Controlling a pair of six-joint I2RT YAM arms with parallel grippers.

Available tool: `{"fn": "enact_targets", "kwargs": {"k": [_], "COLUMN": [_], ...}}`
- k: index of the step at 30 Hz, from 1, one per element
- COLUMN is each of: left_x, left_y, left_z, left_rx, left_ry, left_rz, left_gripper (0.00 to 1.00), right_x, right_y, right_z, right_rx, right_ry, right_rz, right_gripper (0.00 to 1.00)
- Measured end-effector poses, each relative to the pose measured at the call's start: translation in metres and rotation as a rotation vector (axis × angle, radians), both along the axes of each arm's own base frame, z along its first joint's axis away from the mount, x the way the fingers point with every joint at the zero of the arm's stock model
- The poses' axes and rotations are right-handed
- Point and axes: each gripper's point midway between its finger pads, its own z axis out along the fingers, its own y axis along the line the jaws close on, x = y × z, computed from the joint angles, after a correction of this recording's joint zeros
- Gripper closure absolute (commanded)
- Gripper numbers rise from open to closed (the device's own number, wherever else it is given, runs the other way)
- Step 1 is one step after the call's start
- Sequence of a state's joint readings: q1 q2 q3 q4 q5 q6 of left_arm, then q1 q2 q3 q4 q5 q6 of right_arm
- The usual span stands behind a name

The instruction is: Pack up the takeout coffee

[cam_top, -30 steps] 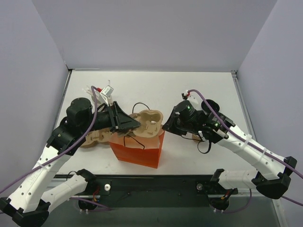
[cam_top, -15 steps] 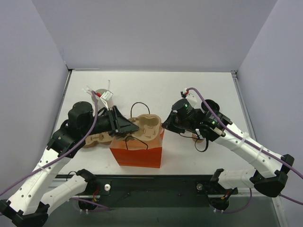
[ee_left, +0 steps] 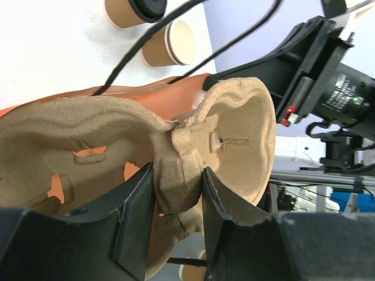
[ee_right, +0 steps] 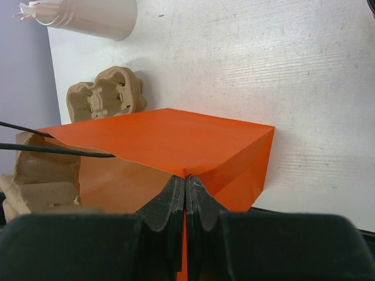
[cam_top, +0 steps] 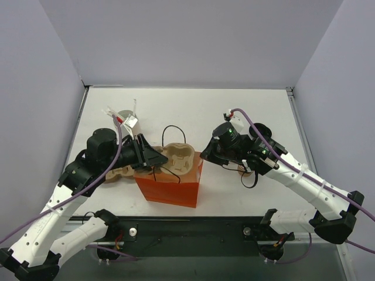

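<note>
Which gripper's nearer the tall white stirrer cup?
Left. Left gripper, clamping the brown moulded-pulp tray, is on the white stirrer cup's side of the orange paper bag; right gripper pinches its opposite rim.

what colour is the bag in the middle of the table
The bag is bright orange, seen best in the right wrist view.

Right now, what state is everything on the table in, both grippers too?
Orange paper bag: upright, mouth open, rim pinched.
Moulded-pulp cup carrier: held at the bag's mouth.
Second pulp carrier: flat on the table, untouched.
Tan paper cup with black lid: lidded, unpacked.
Tan paper cup without lid: open, unpacked.
White cup of stirrers: upright.
Left gripper: shut on the carrier.
Right gripper: shut on the bag's rim.
</note>
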State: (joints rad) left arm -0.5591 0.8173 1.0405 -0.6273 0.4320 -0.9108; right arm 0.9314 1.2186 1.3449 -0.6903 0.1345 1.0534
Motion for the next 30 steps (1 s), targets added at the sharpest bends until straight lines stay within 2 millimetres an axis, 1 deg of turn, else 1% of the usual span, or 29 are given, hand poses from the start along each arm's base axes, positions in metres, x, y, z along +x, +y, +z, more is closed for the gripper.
{"fn": "enact_targets", "kwargs": {"k": [13, 18, 21, 27, 30], "left_x": [0.015, 0.016, 0.014, 0.011, 0.011], "left_y": [0.003, 0.002, 0.0, -0.005, -0.006], "left_z": [-0.021, -0.027, -0.035, -0.051, -0.057], "left_rx": [0.107, 0.132, 0.152, 0.207, 0.232], "left_ry": [-0.04, -0.047, -0.041, -0.026, -0.023], "left_rz": [0.008, -0.003, -0.019, -0.052, -0.065], "left_gripper": [0.6, 0.59, 0.59, 0.5, 0.47], "right_x": [-0.004, -0.004, -0.004, -0.004, -0.004], "right_y": [0.002, 0.001, 0.001, 0.001, 0.002], "right_z": [0.001, 0.002, 0.002, 0.004, 0.006], "right_rx": [-0.018, -0.023, -0.027, -0.028, -0.027], "right_ry": [-0.022, -0.028, -0.03, -0.039, -0.044], "right_rz": [0.051, 0.061, 0.065, 0.072, 0.075], "right_gripper": [1.0, 1.0, 1.0, 1.0, 1.0]}}
